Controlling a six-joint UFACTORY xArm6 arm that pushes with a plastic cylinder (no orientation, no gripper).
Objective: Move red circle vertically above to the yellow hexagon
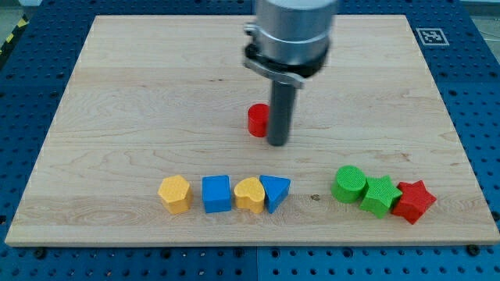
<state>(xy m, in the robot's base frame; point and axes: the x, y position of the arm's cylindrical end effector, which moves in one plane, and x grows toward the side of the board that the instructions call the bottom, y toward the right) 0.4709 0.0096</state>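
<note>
The red circle (257,119) sits near the middle of the wooden board (117,94). My tip (277,144) stands just to its right and slightly below, touching or nearly touching it; the rod hides its right edge. The yellow hexagon (174,193) lies at the lower left, the leftmost of a row, well below and to the left of the red circle.
To the right of the hexagon sit a blue square (216,193), a yellow heart (250,194) and a blue triangle (275,192). At the lower right are a green circle (349,184), a green star (380,195) and a red star (413,201).
</note>
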